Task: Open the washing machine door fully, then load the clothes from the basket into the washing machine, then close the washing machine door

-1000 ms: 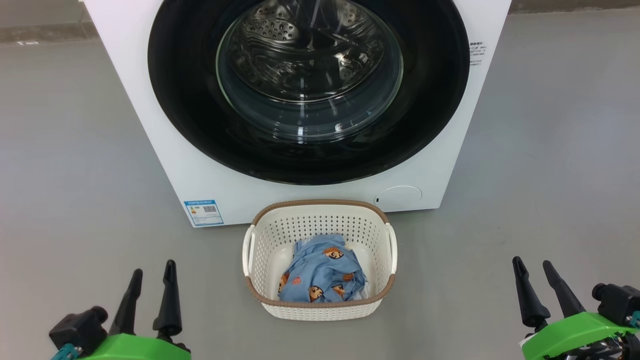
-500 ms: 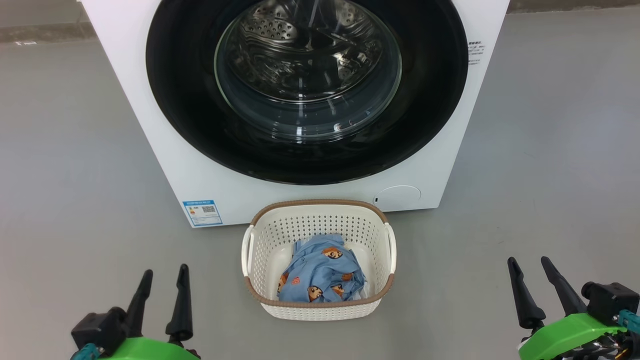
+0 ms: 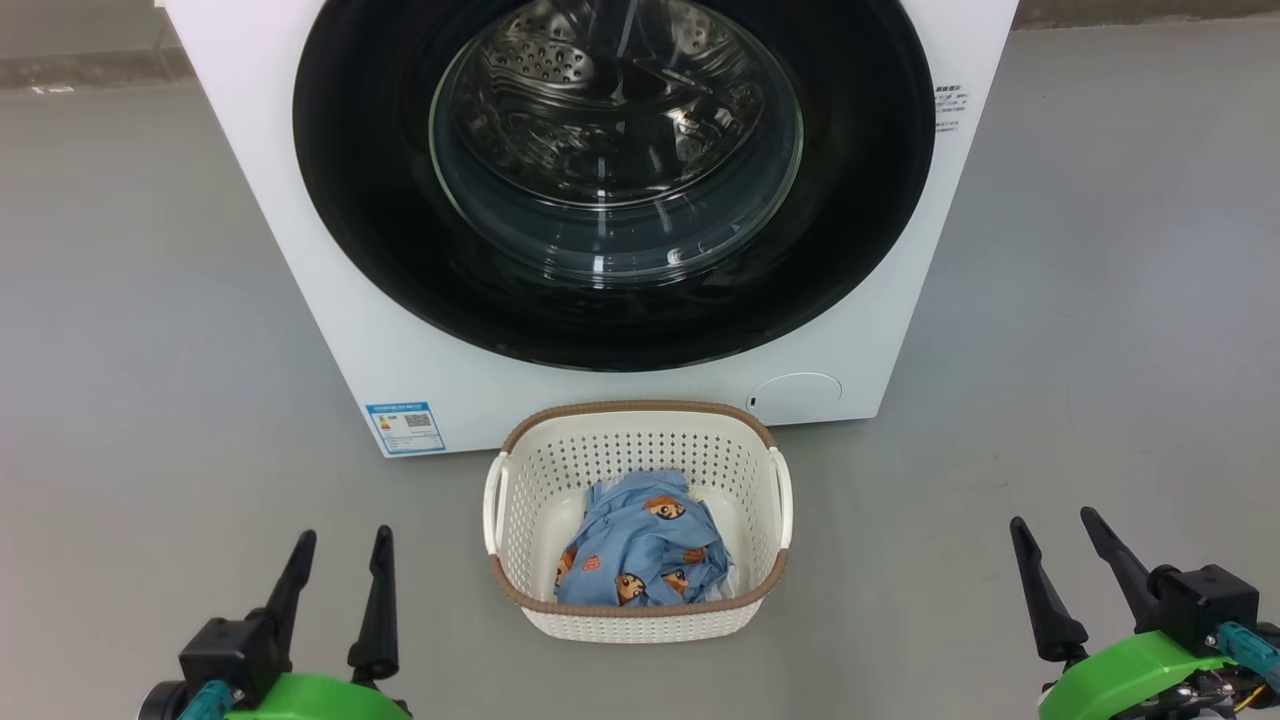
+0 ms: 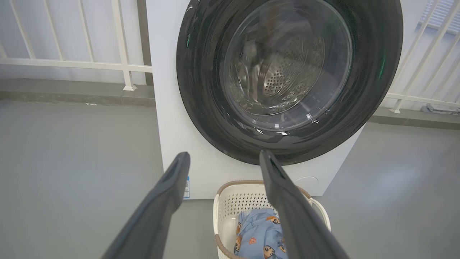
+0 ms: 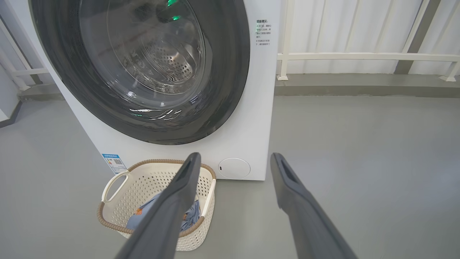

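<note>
Door (image 3: 400, 250) shut, clothes (image 3: 645, 550) waiting in basket (image 3: 640, 408); left gripper (image 3: 343, 533) creeps inward, right gripper (image 3: 1051, 517) barely shifts, both spread wide and empty, opening not yet begun.

The left gripper (image 3: 343, 533) and right gripper (image 3: 1052, 518) each have two long matt black fingers (image 3: 378, 610), wide at the base and tapering to narrow rounded tips. They sit on bright green plastic mounts (image 3: 1130, 665). Beside each mount is a black boxy block (image 3: 1205, 600) with a teal plug (image 3: 1245, 640).
</note>
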Motion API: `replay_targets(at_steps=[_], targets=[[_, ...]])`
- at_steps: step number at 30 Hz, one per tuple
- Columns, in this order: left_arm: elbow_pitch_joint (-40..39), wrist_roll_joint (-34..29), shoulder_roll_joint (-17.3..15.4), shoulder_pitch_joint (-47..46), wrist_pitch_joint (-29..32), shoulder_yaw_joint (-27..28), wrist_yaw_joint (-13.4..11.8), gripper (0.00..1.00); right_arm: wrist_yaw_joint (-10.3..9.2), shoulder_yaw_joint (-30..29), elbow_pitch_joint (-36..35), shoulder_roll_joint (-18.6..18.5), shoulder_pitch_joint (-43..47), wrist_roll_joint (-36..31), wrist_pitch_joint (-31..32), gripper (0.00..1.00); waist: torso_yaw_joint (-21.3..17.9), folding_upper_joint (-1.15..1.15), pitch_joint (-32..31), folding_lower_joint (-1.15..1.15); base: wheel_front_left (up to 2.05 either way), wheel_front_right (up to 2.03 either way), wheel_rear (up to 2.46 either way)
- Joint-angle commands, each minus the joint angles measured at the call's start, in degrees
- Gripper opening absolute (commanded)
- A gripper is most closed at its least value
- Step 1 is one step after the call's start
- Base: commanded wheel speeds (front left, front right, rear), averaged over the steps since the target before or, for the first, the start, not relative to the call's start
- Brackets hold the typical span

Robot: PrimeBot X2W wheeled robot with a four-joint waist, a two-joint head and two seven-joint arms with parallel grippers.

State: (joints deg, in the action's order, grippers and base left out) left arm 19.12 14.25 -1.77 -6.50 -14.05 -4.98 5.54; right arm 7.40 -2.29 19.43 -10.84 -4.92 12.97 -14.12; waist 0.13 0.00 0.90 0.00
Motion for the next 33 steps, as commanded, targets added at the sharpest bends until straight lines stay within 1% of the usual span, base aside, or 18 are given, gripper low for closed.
replay_targets(at_steps=[1, 12, 19, 33], targets=[[-0.6, -1.5, -1.1, -2.8, -1.0, 1.6, -0.5, 1.00, 0.09, 1.5, -1.2, -1.2, -2.4, -1.3, -0.9, 1.00, 0.0, 0.00, 0.0, 0.00, 0.00, 0.00, 0.00], [-0.3, -0.8, -1.1, -3.0, -1.0, 1.3, -0.6, 1.00, 0.09, 1.1, -1.3, -0.9, -2.5, -0.6, -0.9, 1.00, 0.1, 0.00, 0.1, 0.00, 0.00, 0.00, 0.00], [0.4, -0.7, -1.1, -3.0, -1.0, 1.4, -1.1, 1.00, 0.09, 0.8, -1.3, -0.8, -2.4, -0.4, -0.9, 1.00, 0.1, 0.00, 0.1, 0.00, 0.00, 0.00, 0.00], [2.3, -1.7, -1.1, -3.5, -1.0, 0.8, -1.5, 1.00, 0.09, 0.7, -1.7, -0.9, -2.4, 0.2, -0.9, 1.00, 0.0, 0.00, 0.1, 0.00, 0.00, 0.00, 0.00]])
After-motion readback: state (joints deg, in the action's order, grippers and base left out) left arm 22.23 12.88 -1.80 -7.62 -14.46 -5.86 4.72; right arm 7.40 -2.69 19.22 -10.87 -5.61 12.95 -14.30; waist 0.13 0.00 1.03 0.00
